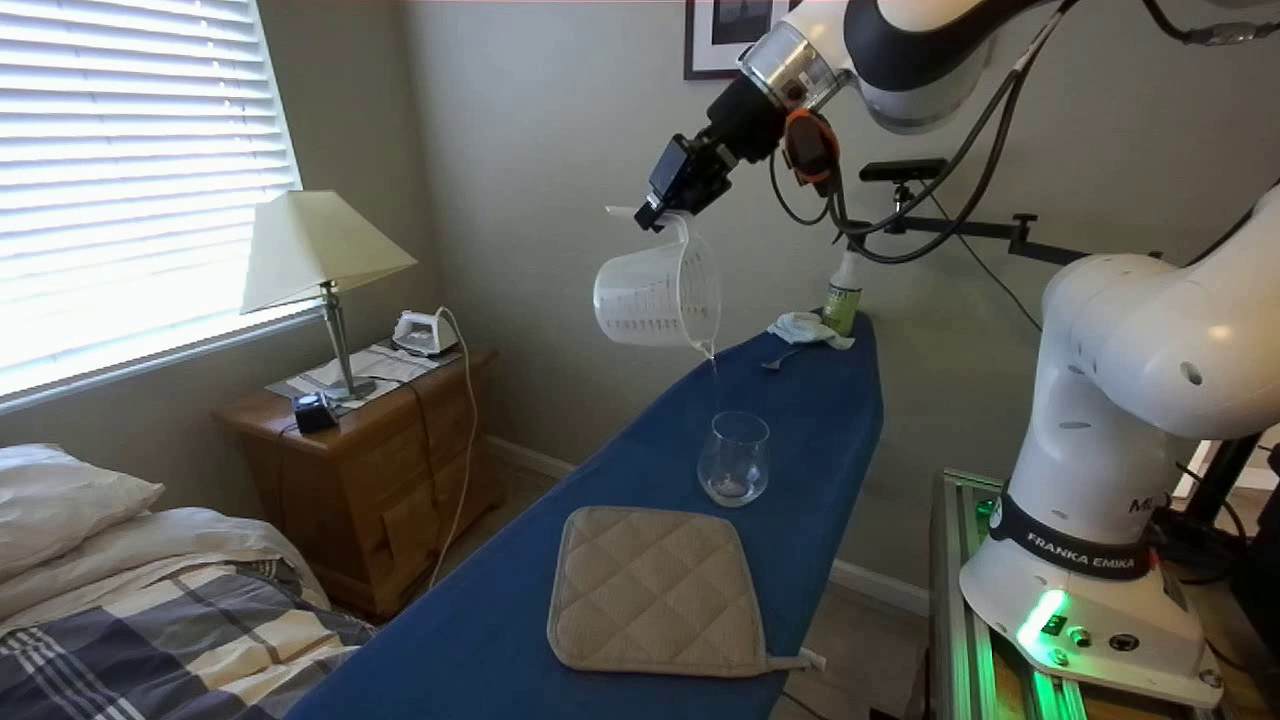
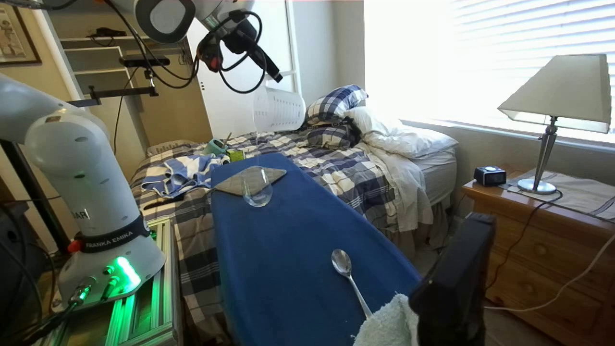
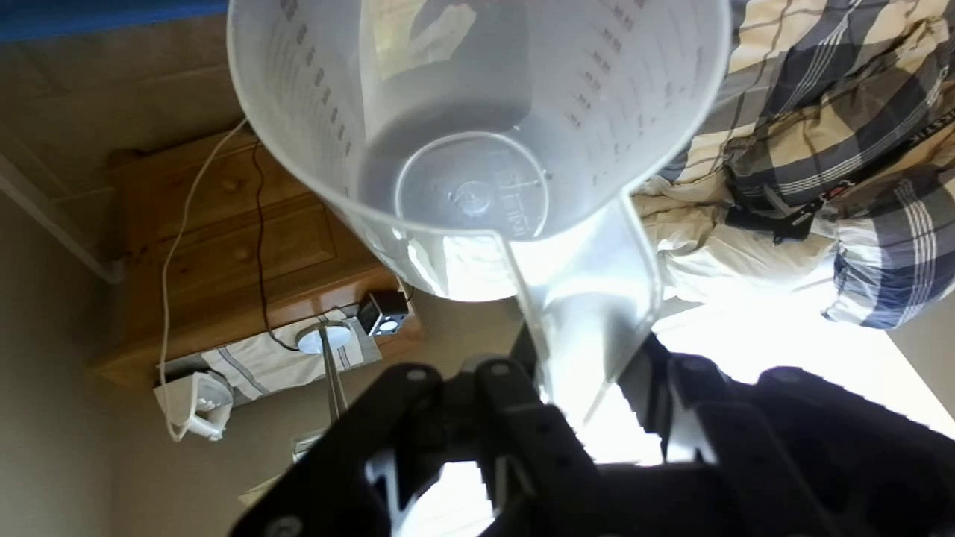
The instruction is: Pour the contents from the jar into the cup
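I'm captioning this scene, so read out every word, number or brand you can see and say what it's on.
"FRANKA EMIKA": black band around the robot's base.
"AR", apparently: arm above the band, partly out of sight.
Jar: scale marks and bottom lettering, too blurred.
Spray bottle: label too small.
Strap by the bedding: too blurred.

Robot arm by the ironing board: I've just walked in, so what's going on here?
The robot's gripper, shut on the handle of the frosted jar, holds it tipped above the clear glass on the blue ironing board. A thin stream runs from the jar toward the glass, which seems to hold a little liquid.
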